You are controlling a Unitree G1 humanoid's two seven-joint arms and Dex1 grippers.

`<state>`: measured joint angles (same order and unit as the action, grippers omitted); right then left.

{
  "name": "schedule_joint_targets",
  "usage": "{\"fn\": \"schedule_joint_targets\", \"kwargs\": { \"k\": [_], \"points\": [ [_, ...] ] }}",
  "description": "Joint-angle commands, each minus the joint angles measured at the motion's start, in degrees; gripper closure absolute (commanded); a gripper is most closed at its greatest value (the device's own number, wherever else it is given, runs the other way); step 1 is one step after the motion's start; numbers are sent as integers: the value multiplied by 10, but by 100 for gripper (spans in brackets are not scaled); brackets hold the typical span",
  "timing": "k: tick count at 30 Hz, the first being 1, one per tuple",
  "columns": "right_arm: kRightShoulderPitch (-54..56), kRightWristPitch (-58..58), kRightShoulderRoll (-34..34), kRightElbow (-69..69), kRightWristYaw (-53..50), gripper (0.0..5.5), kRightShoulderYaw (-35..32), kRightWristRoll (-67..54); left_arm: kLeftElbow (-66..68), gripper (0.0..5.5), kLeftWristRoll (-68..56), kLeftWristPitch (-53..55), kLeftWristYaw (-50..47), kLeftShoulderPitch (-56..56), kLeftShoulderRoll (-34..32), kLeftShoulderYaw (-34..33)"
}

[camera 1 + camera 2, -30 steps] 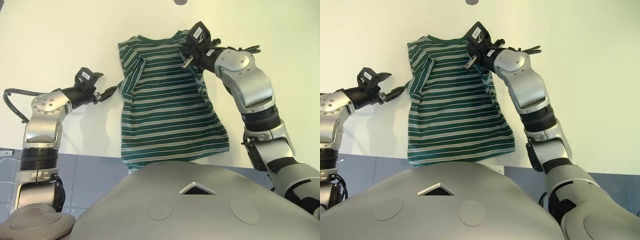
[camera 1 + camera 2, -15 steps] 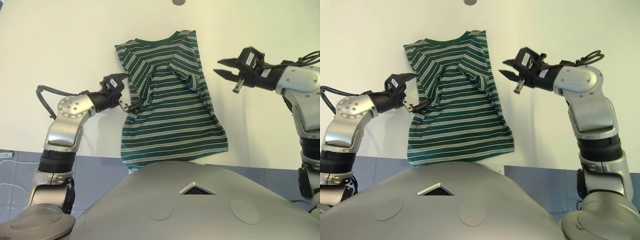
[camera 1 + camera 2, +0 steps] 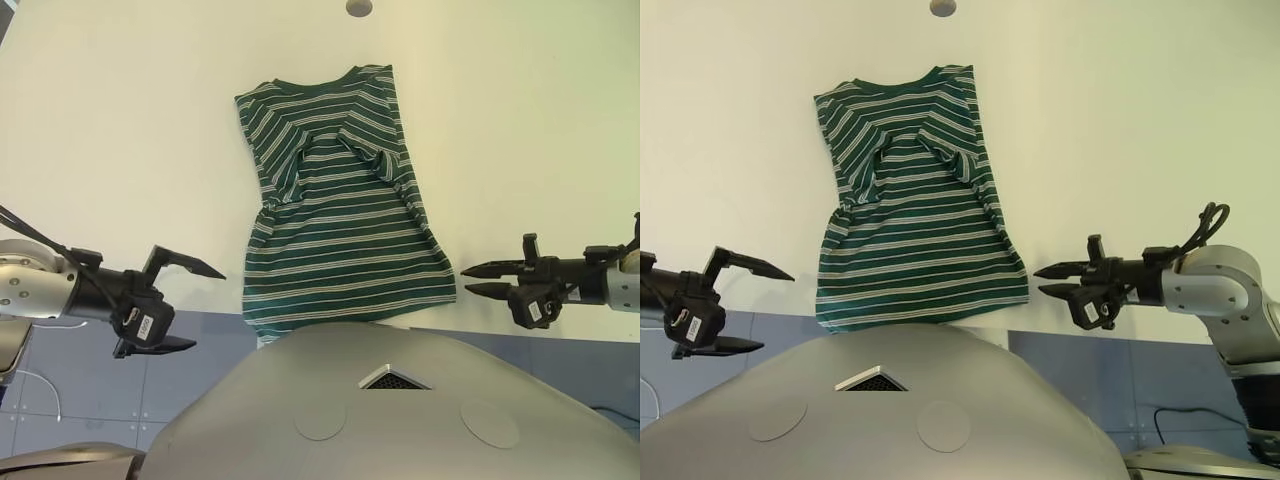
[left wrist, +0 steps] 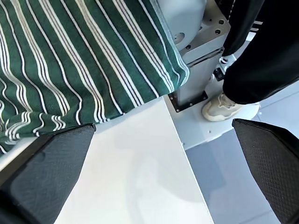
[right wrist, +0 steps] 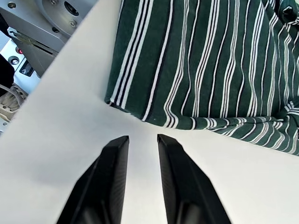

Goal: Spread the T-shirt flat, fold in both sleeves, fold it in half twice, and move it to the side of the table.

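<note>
- A green T-shirt (image 3: pixel 340 220) with white stripes lies lengthwise in the middle of the white surface (image 3: pixel 120 120), collar toward the far side and hem at the near edge.
- The left sleeve (image 3: pixel 278 165) and the right sleeve (image 3: pixel 385 160) are both turned in over the chest, leaving the body a narrow panel that widens toward the hem.
- Seen from the left wrist, a corner of the hem (image 4: pixel 175 70) hangs just past the surface's near edge.
- The left tool (image 3: pixel 205 308) hangs at the near left, over the surface's near edge. It is well apart from the shirt, its two fingers (image 4: pixel 46 163) are spread wide, and it grips nothing.
- The right tool (image 3: pixel 465 279) sits at the near right, low over the surface and pointing left toward the shirt's near right corner, close to it but not touching.
- The right tool's fingers (image 5: pixel 110 177) stand a narrow gap apart, with only bare surface between them.
- A small grey disc (image 3: pixel 358 7) rests at the far side, just beyond the collar.
</note>
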<state>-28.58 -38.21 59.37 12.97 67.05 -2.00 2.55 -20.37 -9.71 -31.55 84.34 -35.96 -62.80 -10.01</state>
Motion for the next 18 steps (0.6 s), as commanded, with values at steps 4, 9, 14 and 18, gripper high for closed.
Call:
{"fn": "schedule_joint_targets", "kwargs": {
  "k": [4, 9, 14, 18],
  "points": [
    [35, -1, -6, -20, -34, 437, 35, 4, 10, 77, 69, -56, -82, 14, 52, 75],
    [41, 1, -1, -21, -49, 437, 49, 4, 15, 168, 108, -75, -134, 11, 66, 112],
    [59, 9, 9, -25, -49, 437, 53, -7, 33, 262, 158, -101, -176, -1, 62, 140],
    [62, 12, 11, -26, -52, 437, 57, -8, 45, 343, 179, -107, -204, 7, 57, 156]
  ]
}}
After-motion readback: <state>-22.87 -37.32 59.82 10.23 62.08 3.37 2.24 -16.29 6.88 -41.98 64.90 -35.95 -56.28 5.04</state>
